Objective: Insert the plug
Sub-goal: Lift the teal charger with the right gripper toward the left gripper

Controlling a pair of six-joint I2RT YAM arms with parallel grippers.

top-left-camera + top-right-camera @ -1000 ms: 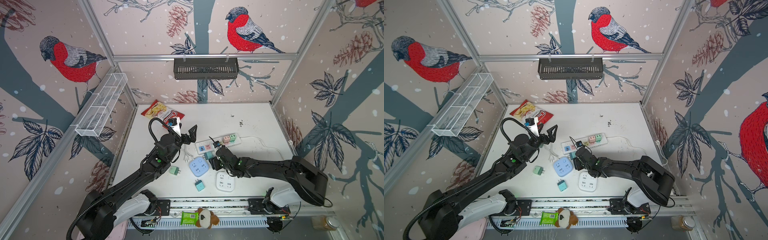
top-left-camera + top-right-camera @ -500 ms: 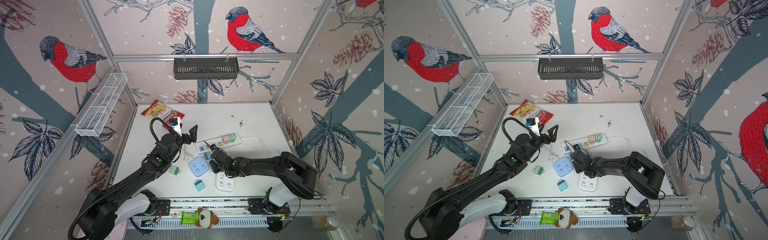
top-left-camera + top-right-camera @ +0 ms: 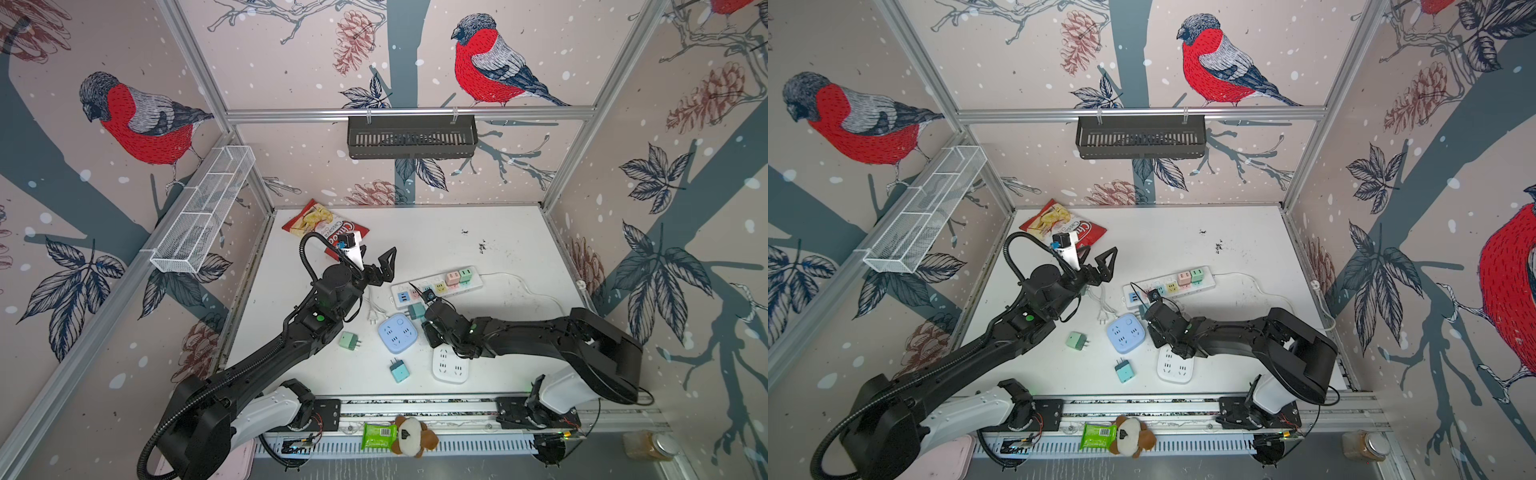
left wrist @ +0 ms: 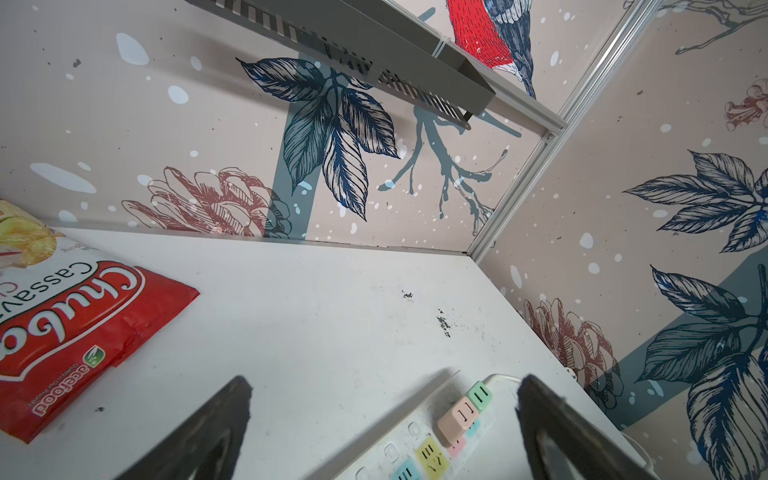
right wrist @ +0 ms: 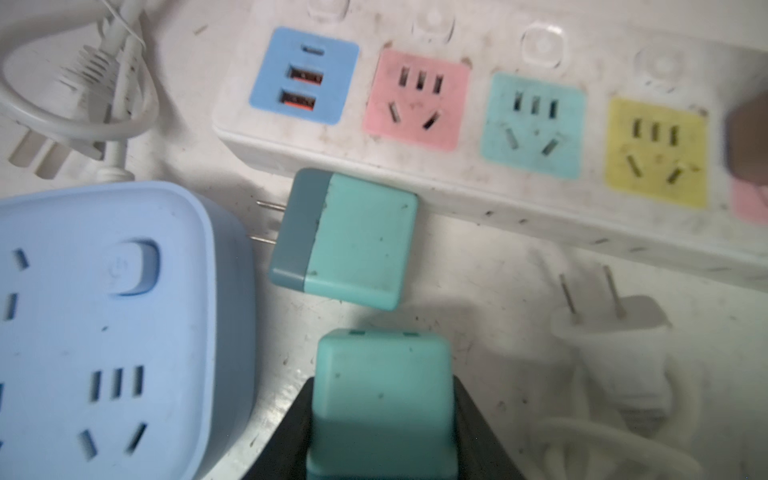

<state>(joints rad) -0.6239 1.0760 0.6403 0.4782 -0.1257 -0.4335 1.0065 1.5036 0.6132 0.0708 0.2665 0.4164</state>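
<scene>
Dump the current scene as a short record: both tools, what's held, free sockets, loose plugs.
left tool: open, empty, above the white table
right tool: shut on teal cube-shaped plastic plug
long white plastic power strip: pink socket, teal socket, yellow socket free; pink cube plug and green cube plug seated at its cable end
loose on table: two-tone teal plug beside the strip, pale green plug, second teal plug
other outlets: light blue square socket block, white square socket block

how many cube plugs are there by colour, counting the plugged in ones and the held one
teal plug: 3
green plug: 2
pink plug: 1
total: 6
</scene>
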